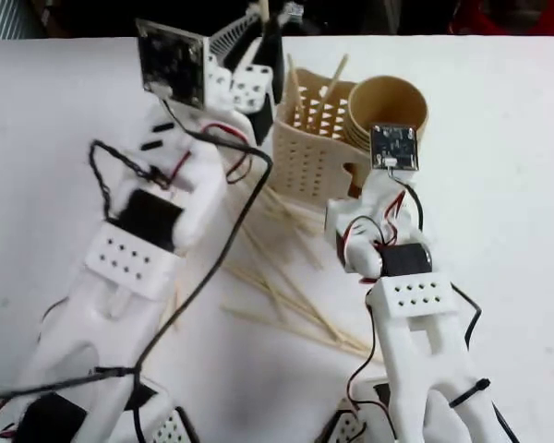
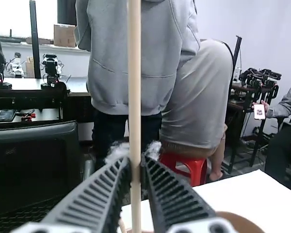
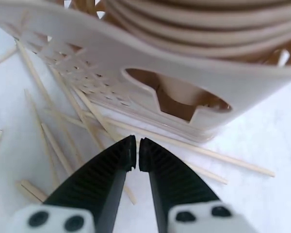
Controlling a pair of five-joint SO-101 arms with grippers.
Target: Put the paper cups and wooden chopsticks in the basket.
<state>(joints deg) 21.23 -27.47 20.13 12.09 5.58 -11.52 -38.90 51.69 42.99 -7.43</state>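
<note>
From above, the left pincer (image 1: 257, 37) hangs just beside the basket (image 1: 305, 161), off its far corner, so the basket mouth lies to the pincer's right and lower down. The paper cups (image 1: 388, 111) stand stacked in the end farthest from it. At the left wrist, this pincer is clenched on one wooden chopstick (image 2: 134, 87), its long axis upright and crossing the jaws squarely. A short sideways carry should drop it in end first. At the right wrist, the right pincer (image 3: 137, 145) is closed on nothing, low over the table. The basket wall is straight ahead, and loose chopsticks (image 3: 208, 151) lie flat just beyond its tips, slanting across its line.
</note>
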